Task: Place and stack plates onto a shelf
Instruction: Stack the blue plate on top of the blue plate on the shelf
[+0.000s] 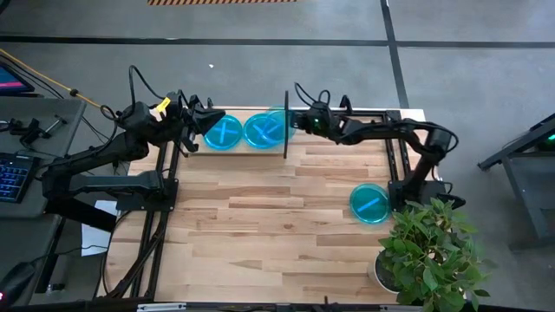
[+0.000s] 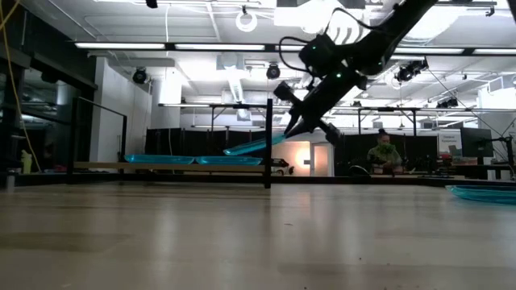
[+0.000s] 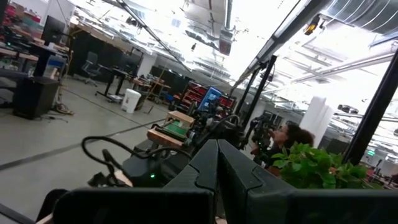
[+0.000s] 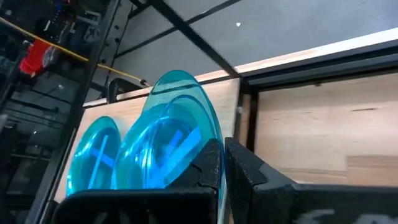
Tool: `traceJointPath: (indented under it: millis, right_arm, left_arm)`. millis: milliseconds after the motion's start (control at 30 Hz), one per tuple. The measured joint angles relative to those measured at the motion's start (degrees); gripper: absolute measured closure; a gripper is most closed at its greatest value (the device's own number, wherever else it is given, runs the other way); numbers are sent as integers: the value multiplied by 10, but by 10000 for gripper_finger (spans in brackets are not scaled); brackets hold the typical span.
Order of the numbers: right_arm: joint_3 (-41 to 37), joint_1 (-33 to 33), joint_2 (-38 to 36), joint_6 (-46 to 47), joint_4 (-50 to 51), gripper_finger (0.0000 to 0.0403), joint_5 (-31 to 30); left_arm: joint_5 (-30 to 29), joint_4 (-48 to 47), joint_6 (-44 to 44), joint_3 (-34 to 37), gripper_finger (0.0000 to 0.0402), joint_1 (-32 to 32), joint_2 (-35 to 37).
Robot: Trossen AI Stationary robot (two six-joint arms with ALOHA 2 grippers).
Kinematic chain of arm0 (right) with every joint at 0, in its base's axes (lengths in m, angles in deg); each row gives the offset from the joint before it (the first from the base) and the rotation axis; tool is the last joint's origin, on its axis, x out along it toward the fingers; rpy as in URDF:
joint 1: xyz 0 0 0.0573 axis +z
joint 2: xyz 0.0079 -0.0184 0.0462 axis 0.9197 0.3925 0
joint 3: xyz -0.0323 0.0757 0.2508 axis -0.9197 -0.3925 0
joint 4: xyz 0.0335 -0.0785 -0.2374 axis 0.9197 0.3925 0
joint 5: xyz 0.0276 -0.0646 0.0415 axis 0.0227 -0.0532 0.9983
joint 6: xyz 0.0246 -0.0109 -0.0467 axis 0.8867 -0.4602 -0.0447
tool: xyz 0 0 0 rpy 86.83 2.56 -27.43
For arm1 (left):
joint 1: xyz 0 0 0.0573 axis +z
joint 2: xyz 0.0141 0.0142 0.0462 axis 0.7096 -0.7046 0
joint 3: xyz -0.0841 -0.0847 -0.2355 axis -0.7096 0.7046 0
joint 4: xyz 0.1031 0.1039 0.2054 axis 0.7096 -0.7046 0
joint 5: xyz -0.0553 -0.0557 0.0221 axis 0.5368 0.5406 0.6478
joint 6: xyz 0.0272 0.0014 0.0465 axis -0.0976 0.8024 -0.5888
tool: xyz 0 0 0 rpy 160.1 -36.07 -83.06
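The shelf [image 1: 342,136] stands along the table's far edge, with its black divider [image 1: 286,126] upright. Two cyan plates lie flat on its board, one [image 1: 224,132] on the left and one [image 1: 260,132] next to the divider. My right gripper [image 1: 297,121] is at the divider, shut on a third plate [image 2: 254,146] that is tilted above the second one. A further plate [image 1: 370,204] lies flat on the tabletop near the right arm's base. My left gripper [image 1: 195,121] hovers at the shelf's left end, shut and touching nothing; its wrist view looks up into the room. My right gripper [image 4: 222,146] pinches the plate's rim [image 4: 208,134] between its two fingers, on the edge facing the table's right. The fingers come from the right, slanting down. The plate is tilted, its held edge high and its far edge [image 2: 230,151] low over the shelf plate; whether they touch I cannot tell.
A potted plant [image 1: 429,251] stands at the table's near right corner. A desk with a keyboard [image 1: 13,173] sits beyond the left edge. The shelf's black rod frame [image 2: 101,129] rises over the board. A person [image 2: 385,153] sits far behind. The table's middle [image 1: 260,217] is bare planks.
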Motion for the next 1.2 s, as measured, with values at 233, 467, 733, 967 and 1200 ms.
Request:
traceJointPath:
  millis: [233, 467, 733, 967, 1200]
  right_arm:
    - [57, 2, 51, 0, -1, 403, 20]
    - [67, 5, 59, 0, 0, 403, 10]
    - [67, 5, 59, 25, -1, 402, 10]
    - [67, 5, 59, 24, -22, 392, 7]
    - [67, 5, 59, 17, -21, 296, 26]
  left_arm:
    - [-1, 0, 1, 0, 401, 0, 0]
    - [-1, 0, 1, 0, 401, 0, 0]
    - [-2, 0, 2, 0, 401, 0, 0]
    - [-2, 0, 3, 0, 401, 0, 0]
    - [-2, 0, 3, 0, 401, 0, 0]
